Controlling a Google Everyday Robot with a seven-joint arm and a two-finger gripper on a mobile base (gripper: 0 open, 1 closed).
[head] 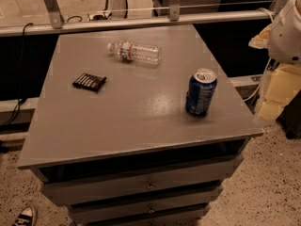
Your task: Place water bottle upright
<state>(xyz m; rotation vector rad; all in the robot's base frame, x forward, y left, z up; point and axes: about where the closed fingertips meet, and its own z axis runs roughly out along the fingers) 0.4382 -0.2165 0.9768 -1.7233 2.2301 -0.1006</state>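
Note:
The water bottle (135, 52) is clear and ribbed, with a white cap and a white-red label band. It lies on its side at the far middle of the grey table top (136, 112), cap pointing left. My white arm (288, 27) comes in at the right edge of the view. My gripper (273, 100) hangs below it, off the table's right side, well away from the bottle and holding nothing that I can see.
A blue soda can (201, 92) stands upright near the table's right front. A small black ribbed object (89, 82) lies at the left. A metal rail (141, 22) runs behind the table. Drawers (146, 187) are below the top. A shoe (24, 217) is at the bottom left.

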